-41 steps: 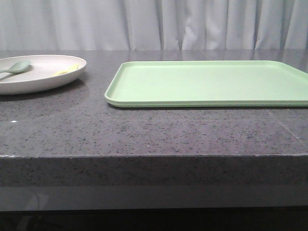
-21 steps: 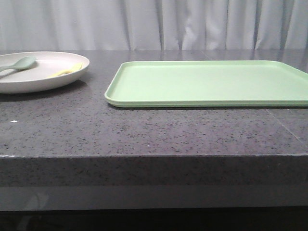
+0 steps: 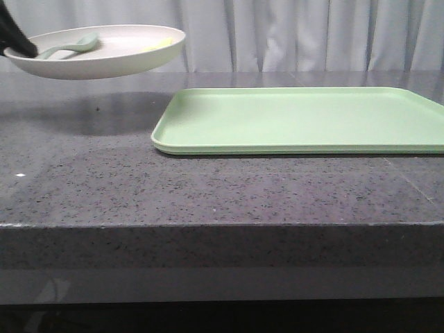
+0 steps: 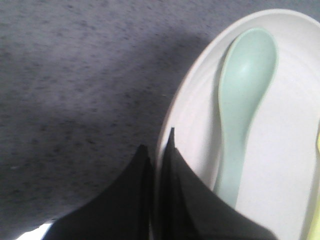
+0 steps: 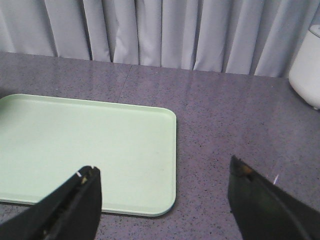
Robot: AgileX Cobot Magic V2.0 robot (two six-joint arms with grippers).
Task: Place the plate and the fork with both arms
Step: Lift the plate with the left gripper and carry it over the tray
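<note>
The off-white plate point(image 3: 118, 61) hangs in the air above the dark stone table at the far left, tilted slightly. My left gripper point(image 3: 19, 46) is shut on its left rim; in the left wrist view the gripper point(image 4: 157, 142) pinches the plate's edge point(image 4: 187, 105) between both black fingers. The yellow fork point(image 3: 164, 42) lies inside the plate near its right side, and only a sliver of the fork point(image 4: 317, 145) shows at the wrist view's edge. My right gripper point(image 5: 162, 167) is open over the near right corner of the tray, holding nothing.
A pale green spoon point(image 3: 71, 47) lies in the plate beside the fork, its handle close to my left fingers. A light green rectangular tray point(image 3: 298, 118) lies flat to the right of the plate. A white appliance point(image 5: 307, 65) stands beyond the tray's right end. Curtains close the back.
The plate, carrying fork and spoon, has risen off the table and shifted right. My left gripper has come into the front view at its left rim.
</note>
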